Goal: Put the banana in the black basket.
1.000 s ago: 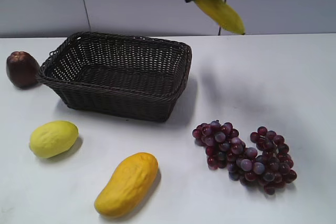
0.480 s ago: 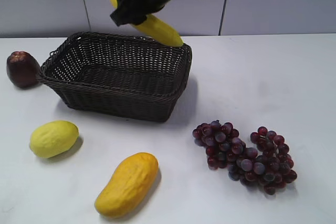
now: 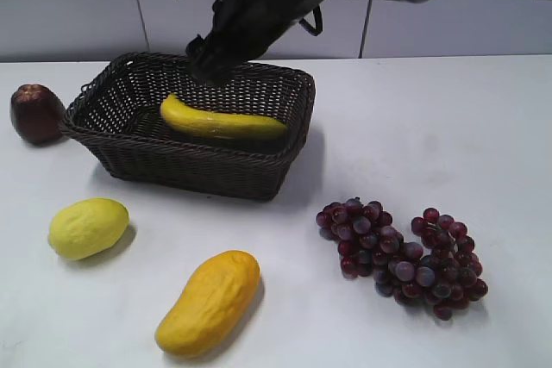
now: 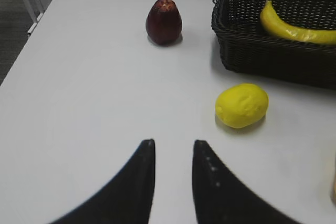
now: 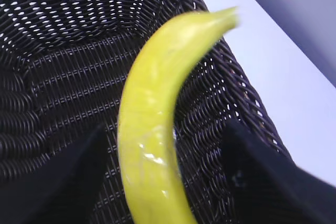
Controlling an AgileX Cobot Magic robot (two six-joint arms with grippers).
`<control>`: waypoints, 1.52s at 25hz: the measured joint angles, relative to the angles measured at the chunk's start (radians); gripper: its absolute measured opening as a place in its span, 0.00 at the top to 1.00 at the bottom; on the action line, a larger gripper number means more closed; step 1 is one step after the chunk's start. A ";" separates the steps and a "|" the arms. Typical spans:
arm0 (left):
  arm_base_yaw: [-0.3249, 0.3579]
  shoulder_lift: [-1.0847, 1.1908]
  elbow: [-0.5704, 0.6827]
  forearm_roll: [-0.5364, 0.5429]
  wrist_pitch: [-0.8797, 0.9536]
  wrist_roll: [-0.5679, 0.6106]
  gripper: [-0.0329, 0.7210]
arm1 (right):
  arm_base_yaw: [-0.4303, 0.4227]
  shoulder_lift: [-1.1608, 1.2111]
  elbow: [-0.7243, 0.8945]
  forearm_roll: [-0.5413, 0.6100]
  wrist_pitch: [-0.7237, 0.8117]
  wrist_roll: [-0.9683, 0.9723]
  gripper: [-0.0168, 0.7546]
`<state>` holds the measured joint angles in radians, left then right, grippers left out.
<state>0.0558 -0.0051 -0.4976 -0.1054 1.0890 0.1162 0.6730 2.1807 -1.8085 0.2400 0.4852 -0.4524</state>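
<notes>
The yellow banana (image 3: pixel 220 122) lies inside the black basket (image 3: pixel 190 161), along its floor. My right gripper (image 3: pixel 211 62) hangs just above the banana's middle with its jaws open. In the right wrist view the banana (image 5: pixel 152 103) lies between the spread fingers (image 5: pixel 165 129) with gaps on both sides, over the woven basket floor (image 5: pixel 63 77). My left gripper (image 4: pixel 173 142) is open and empty above bare table. The left wrist view shows the basket (image 4: pixel 262 61) and the banana (image 4: pixel 294 30) at the upper right.
A lemon (image 3: pixel 86 227) and a mango (image 3: pixel 209 302) lie in front of the basket. A bunch of purple grapes (image 3: pixel 401 252) lies at the front right. A dark red fruit (image 3: pixel 34 114) stands left of the basket. The lemon (image 4: pixel 241 105) is ahead-right of my left gripper.
My right gripper carried the banana leftward and down from above the table's back into the basket, then opened. The banana now rests on the basket floor.
</notes>
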 joint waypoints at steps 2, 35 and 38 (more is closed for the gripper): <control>0.000 0.000 0.000 0.000 0.000 0.000 0.64 | 0.000 0.000 0.000 0.000 0.009 -0.001 0.14; 0.000 0.000 0.000 0.000 0.000 0.000 0.64 | -0.142 -0.689 0.268 -0.297 0.723 0.441 0.23; 0.000 0.000 0.000 0.000 0.000 0.000 0.64 | -0.142 -0.776 0.450 -0.298 0.720 0.473 0.23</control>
<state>0.0558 -0.0051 -0.4976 -0.1054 1.0890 0.1162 0.5308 1.4051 -1.3585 -0.0579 1.2050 0.0202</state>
